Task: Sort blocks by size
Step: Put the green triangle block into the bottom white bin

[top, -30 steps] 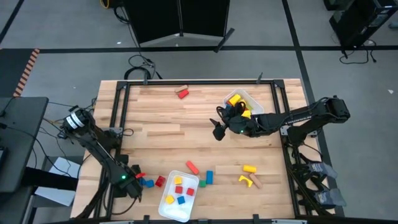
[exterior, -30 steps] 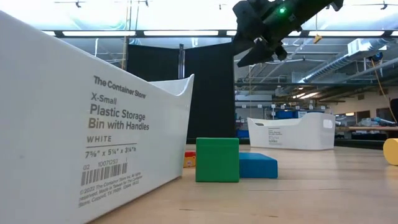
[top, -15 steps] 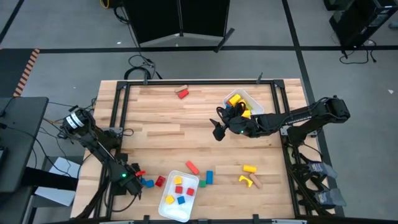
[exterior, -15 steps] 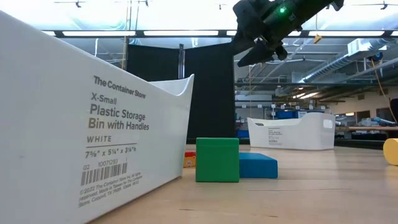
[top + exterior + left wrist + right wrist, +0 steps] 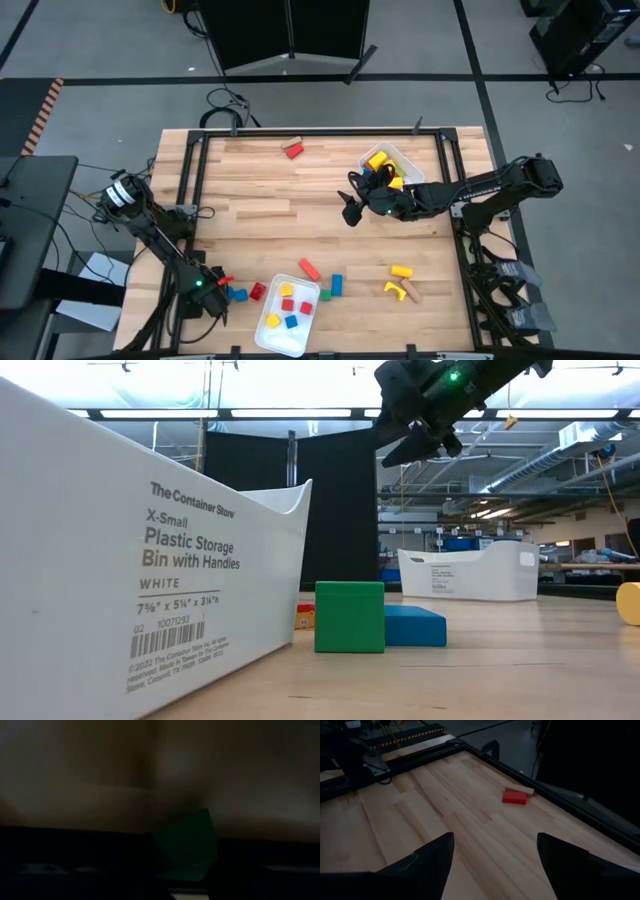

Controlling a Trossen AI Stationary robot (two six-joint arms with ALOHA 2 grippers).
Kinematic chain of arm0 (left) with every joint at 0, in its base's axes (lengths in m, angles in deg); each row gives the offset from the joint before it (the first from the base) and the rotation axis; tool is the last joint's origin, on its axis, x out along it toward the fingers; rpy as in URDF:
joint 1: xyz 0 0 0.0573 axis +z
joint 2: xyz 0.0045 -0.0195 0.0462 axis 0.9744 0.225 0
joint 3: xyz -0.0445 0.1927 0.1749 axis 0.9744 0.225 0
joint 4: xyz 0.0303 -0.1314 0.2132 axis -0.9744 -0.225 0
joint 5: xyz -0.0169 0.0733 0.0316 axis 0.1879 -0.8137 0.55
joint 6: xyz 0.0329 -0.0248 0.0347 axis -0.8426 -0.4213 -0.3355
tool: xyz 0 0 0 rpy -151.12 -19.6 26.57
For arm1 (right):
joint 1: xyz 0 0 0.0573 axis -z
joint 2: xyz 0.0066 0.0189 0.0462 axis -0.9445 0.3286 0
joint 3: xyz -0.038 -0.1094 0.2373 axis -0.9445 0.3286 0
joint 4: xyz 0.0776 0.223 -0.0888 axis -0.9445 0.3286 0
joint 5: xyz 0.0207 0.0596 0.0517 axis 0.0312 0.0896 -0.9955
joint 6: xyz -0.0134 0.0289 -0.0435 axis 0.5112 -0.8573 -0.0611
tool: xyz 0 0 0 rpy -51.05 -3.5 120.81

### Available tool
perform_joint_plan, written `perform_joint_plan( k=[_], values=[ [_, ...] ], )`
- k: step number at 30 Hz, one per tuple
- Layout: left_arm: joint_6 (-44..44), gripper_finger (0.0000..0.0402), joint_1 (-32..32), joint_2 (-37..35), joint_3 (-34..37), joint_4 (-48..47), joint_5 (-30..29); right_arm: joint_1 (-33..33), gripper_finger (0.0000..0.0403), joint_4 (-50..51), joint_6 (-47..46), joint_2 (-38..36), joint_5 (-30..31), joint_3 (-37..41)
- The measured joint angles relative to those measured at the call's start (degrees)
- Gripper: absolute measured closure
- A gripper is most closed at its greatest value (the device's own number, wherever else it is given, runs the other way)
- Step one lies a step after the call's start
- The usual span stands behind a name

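**Two arms over a block-strewn table, the right gripper empty, the left closed on a block**

The right gripper [image 5: 350, 208] hangs above the middle of the wooden table [image 5: 260, 200], just beside the far tray [image 5: 405, 160]; its two fingers [image 5: 425, 860] stand wide apart with only bare planks between them. In the low view the same gripper [image 5: 405, 445] shows well above the tabletop. The left gripper [image 5: 215, 300] sits low at the table's near left corner, close to a blue block [image 5: 238, 294] and a red block [image 5: 257, 291]; its jaws are partly closed on a block, though its wrist view is dark and shows only a greenish shape [image 5: 185, 845].

The blocks lie in several groups. The near tray [image 5: 272, 335] holds small yellow, red and blue cubes [image 5: 291, 305]. Just beside it on the table are a red bar [image 5: 309, 269], a green block [image 5: 325, 288] and a blue block [image 5: 337, 284]. Yellow pieces [image 5: 400, 271] lie near the right edge. The far tray holds yellow blocks [image 5: 377, 160]. A red block [image 5: 293, 150] rests against a wooden block near the far edge, also seen from the right wrist [image 5: 514, 797].
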Motion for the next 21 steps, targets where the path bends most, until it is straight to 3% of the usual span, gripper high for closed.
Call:
perform_joint_plan(
  k=[3,7,13,16,21],
  values=[
    [-0.7,0.0267,0.1,-1.7,-2.3,-0.4,-1.6,0.0,0.0108,0.0,0.0,0.0,0.0,0.0],
    [-0.8,0.0267,0.9,-5.5,-7.3,-3.0,-8.6,0.0,0.0113,0.0,0.0,0.0,0.0,0.0],
    [-4.0,0.0267,3.6,-9.0,-17.4,-3.0,-25.7,0.0,0.0111,-1.3,0.0,0.0,0.0,0.0],
    [-10.1,0.0267,6.8,-7.5,-20.7,2.4,-32.4,0.0,0.0111,-3.4,0.6,0.0,0.0,0.0],
    [-25.3,0.0267,12.8,-1.2,-24.4,17.4,-34.1,-0.1,0.0116,-7.9,1.9,0.0,-2.0,0.0]
  ],
)
